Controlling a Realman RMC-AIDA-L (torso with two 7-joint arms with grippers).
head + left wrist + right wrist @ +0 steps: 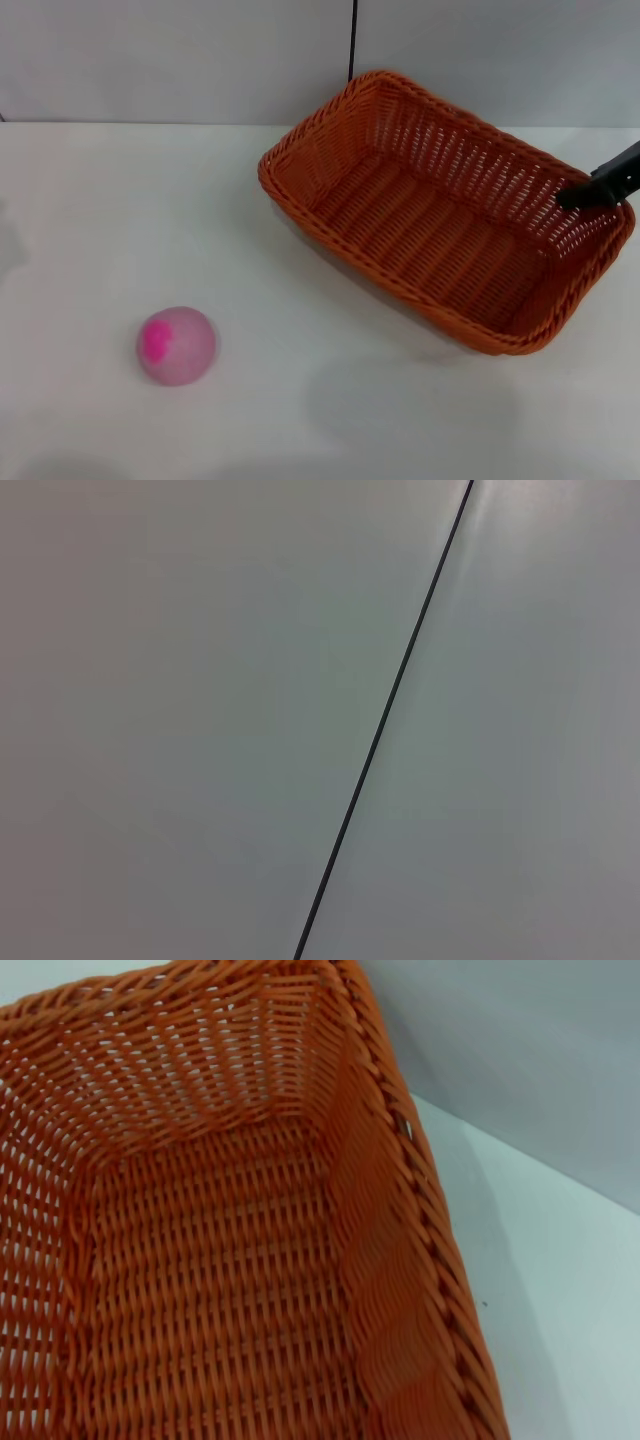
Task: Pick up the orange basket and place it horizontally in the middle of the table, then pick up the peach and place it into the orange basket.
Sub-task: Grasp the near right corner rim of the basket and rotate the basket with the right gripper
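The orange basket point(430, 235) stands at a slant on the right half of the white table point(100, 220), and its shadow lies right against it on the tabletop. At the rim of the basket's right end my right gripper point(585, 192) is closing on the wicker. The right wrist view looks down into the basket point(200, 1260), showing its woven floor and braided rim. The peach point(176, 345), pale pink with a magenta patch, rests alone on the table at the front left, far from the gripper. No part of the left arm shows.
A grey wall with a black vertical seam point(352, 40) stands behind the table's far edge. The left wrist view holds only that wall and seam point(385, 720). Bare tabletop point(560, 1290) lies beside the basket.
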